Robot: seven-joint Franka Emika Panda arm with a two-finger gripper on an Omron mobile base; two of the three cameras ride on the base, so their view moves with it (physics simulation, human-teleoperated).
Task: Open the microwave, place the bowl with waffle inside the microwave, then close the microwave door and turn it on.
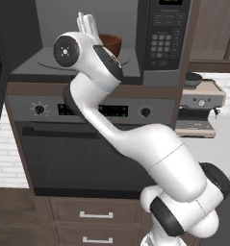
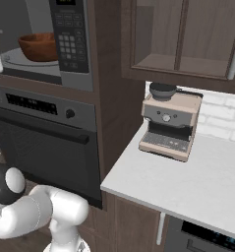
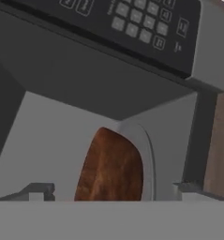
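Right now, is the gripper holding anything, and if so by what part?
Nothing is held. The gripper stands open in the microwave, and the bowl rests free on the turntable.

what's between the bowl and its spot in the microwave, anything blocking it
Nothing visible. The bowl with waffle already sits on the turntable inside the microwave cavity. The gripper is open at the cavity mouth beside the bowl, with nothing between them.
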